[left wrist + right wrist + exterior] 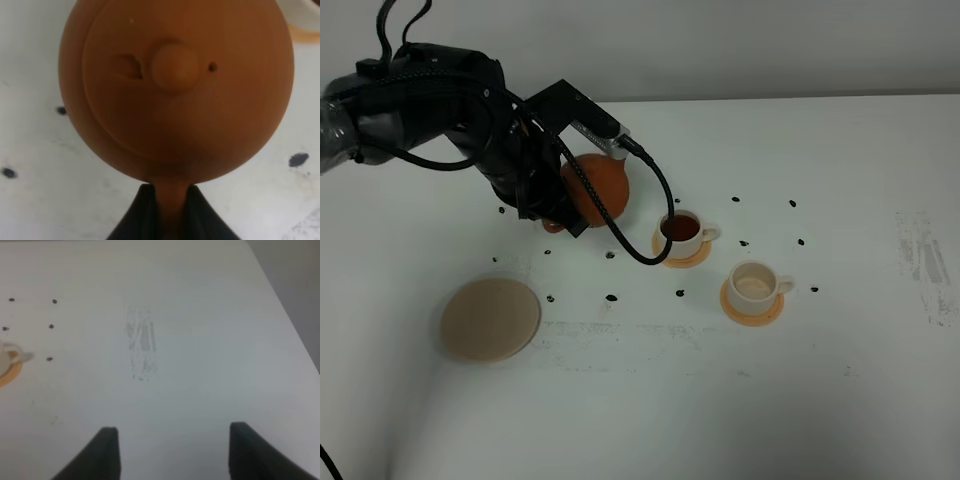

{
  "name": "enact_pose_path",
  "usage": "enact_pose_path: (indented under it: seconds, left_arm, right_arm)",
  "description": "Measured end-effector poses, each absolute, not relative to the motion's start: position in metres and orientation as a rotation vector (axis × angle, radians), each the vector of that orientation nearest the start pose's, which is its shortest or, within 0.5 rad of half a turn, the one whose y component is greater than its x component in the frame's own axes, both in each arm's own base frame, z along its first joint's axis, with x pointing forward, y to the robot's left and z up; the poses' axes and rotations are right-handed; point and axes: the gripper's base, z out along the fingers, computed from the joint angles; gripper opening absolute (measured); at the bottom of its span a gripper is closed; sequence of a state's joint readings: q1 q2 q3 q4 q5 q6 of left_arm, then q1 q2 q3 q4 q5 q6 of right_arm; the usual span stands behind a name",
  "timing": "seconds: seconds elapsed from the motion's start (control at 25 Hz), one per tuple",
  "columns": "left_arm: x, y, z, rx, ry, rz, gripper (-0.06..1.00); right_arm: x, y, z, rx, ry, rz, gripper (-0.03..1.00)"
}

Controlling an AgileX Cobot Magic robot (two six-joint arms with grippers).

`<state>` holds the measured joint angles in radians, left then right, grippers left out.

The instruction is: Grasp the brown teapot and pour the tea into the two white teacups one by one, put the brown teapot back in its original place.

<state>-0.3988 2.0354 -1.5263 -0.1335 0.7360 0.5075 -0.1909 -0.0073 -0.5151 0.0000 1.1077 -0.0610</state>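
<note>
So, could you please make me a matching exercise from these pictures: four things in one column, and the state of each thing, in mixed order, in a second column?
Column one
1. squat orange-brown clay teapot
2. small white teacup nearer the teapot
3. small white teacup farther from the teapot
4. round flat beige plate

Column two
A. empty inside
B. nothing stands on it
C. handle clamped in the left gripper
D. holds dark tea

Pairs: 1-C, 2-D, 3-A, 4-B.

White tabletop (720, 400) dotted with small black marks (611, 297); a grey scuffed patch (920, 262) near its right edge; two round orange coasters (753, 316) right of centre; pale wall (740, 45) behind.
</note>
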Motion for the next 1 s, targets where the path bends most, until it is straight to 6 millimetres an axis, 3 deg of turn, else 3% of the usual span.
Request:
enact_pose_path:
  seconds: [0.28, 1.0]
  left_arm:
    - [0.397, -0.179, 0.166, 1.059, 2.618, -0.174, 0.08]
    - [0.393, -0.175, 0.159, 1.096, 2.686, -0.110, 0.08]
  right_arm:
    - [-0.010, 0.002, 0.278, 0.135, 2.068, -0.155, 0.47]
    - [-0.010, 0.002, 0.278, 0.135, 2.068, -0.155, 0.47]
